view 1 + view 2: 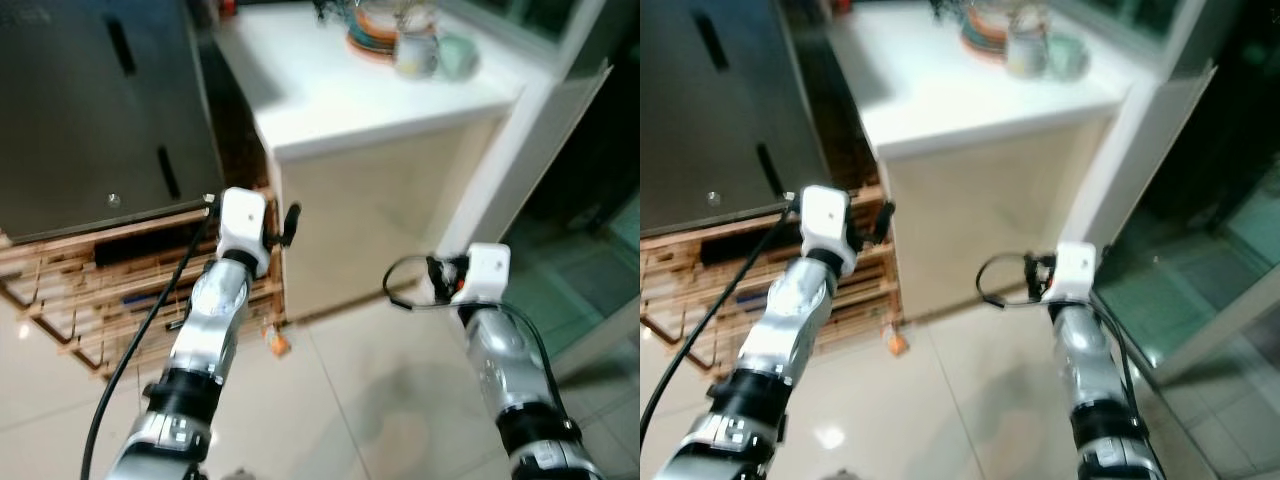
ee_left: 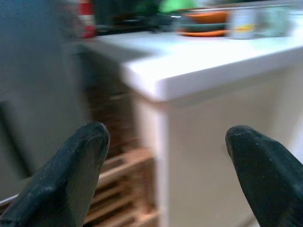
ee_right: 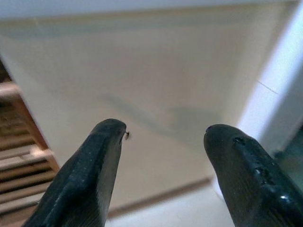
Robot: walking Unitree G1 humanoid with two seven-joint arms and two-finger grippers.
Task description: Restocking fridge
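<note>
The left gripper (image 2: 165,142) is spread wide with nothing between its black fingers (image 2: 71,175), held up in front of the near corner of the white counter (image 1: 380,100). The right gripper (image 3: 163,137) is just as empty, fingers parted, facing the counter's cream side panel (image 1: 380,220) lower down. Both silver arms reach forward from the robot, the left arm (image 1: 210,320) towards the counter's left edge, the right arm (image 1: 505,360) towards its right end beside the white door frame (image 1: 510,150).

On top of the counter, at its far end, sit a stack of orange and teal plates (image 1: 372,35), a pale jar (image 1: 415,50) and a light green cup (image 1: 458,55) (all a bit blurred, so I can't make out more). Left of the counter stands the grey fridge (image 1: 90,110), its door shut, with dark slot handles on the front. It rests on a low wooden slatted pallet (image 1: 70,300) that runs right up against the counter's side. On the pale tiled floor (image 1: 340,400) at the foot of the counter lies a small orange scrap (image 1: 277,343). To the right of the counter, past the frame, is a glass door (image 1: 590,230).
</note>
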